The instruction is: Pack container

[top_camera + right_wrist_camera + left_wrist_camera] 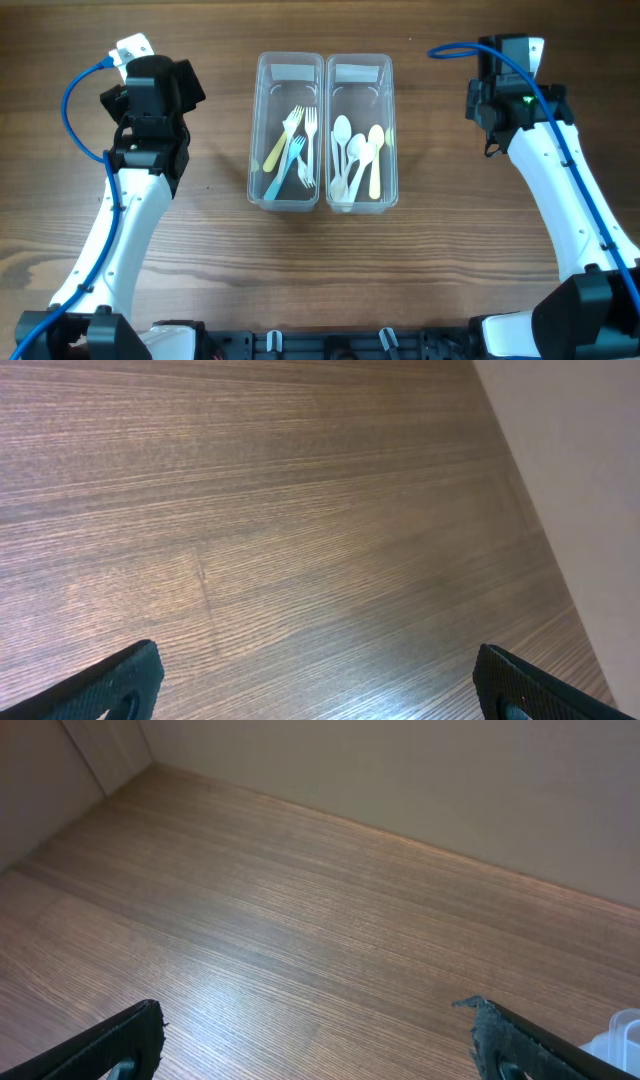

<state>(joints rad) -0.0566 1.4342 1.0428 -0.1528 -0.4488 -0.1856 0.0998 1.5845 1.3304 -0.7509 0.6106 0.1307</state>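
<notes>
Two clear plastic containers stand side by side at the table's middle. The left container holds several plastic forks, yellow, blue and white. The right container holds several plastic spoons, white and yellow. My left gripper is open and empty over bare wood, left of the containers; a corner of a container shows at the wrist view's right edge. My right gripper is open and empty over bare wood, right of the containers.
The left arm and right arm reach along the sides of the wooden table. A pale wall runs along the table's back edge.
</notes>
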